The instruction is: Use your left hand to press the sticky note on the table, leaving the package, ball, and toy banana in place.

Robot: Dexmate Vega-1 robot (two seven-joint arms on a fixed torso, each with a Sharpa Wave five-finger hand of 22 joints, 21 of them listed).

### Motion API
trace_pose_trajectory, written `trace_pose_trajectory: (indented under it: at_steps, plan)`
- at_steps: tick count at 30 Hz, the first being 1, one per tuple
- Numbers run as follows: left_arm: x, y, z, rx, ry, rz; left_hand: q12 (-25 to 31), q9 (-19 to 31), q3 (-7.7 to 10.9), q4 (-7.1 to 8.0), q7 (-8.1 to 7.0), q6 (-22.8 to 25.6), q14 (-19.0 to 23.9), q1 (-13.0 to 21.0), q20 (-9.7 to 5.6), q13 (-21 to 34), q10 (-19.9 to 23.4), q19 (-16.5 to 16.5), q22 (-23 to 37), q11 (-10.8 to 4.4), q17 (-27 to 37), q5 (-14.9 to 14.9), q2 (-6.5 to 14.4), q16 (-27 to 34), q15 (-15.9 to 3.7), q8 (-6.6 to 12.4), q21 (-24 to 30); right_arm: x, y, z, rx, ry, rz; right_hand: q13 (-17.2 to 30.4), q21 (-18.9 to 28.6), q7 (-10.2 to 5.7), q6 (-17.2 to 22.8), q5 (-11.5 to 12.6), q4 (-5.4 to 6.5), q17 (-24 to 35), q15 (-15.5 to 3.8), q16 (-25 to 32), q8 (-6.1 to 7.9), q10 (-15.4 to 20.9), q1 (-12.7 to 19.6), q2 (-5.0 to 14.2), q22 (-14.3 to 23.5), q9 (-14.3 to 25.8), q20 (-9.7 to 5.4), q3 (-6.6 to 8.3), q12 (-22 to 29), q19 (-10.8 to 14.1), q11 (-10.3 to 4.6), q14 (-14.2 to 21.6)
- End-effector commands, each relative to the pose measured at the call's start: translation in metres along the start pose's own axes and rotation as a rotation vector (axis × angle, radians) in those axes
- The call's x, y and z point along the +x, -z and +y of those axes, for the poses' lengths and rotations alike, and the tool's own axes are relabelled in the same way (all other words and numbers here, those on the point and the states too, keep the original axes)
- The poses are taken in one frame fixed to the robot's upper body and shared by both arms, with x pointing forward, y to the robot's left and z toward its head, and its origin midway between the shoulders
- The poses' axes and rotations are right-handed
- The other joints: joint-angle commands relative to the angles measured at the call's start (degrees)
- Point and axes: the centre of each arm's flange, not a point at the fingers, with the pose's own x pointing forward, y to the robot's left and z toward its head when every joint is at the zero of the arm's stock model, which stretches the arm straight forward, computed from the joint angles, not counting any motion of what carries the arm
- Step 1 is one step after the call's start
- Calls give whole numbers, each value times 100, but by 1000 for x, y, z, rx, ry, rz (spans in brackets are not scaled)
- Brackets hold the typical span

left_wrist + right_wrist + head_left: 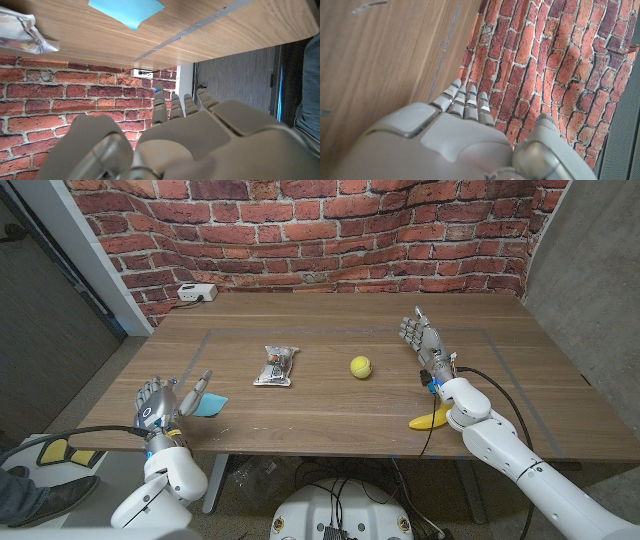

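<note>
Spanning the scene, the wooden table [330, 385] has a smooth brown grain and stands before a rough red brick wall [300, 225]. The left hand [165, 402] is open, holding nothing, at the near left edge. The sticky note [210, 405], a flat blue paper square, lies just beside its fingertips. The right hand [423, 338] is open. Between them lie a crinkled package [276, 366] and a round yellow ball [360, 366]; the curved toy banana [432, 420] sits near the right wrist.
</note>
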Motion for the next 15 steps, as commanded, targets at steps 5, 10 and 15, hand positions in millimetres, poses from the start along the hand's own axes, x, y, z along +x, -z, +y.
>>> trace_pose_trajectory:
  at_steps: [5,10,15]
  plan:
    - [8,-17,2,121,80,37,2,8,-107,-3,-227,204,-147,-25,-75,33,-188,-94,28,-89,18,25,35,17,-101,-3,40,-2,-1,-3,-1,1,-1,2,-13,-26,8,25,2,7,13,-4,-3,33,-32,31,22,29,14,9,-25,0,3,-25]
    - [11,-23,-4,140,120,20,45,5,-148,3,-310,391,-141,-35,-204,31,-174,-77,29,-117,17,27,34,46,-209,29,65,-3,0,-4,-1,1,0,2,-16,-21,10,25,1,6,12,-4,-4,36,-33,31,23,29,15,7,-26,-1,6,-26]
    - [13,-30,-8,167,140,-1,67,2,-179,4,-391,524,-152,-35,-310,28,-167,-62,27,-175,14,31,38,53,-318,43,79,-4,0,-4,-2,0,3,2,-18,-26,10,25,0,6,16,-5,-5,35,-35,31,23,29,14,5,-28,-1,10,-28]
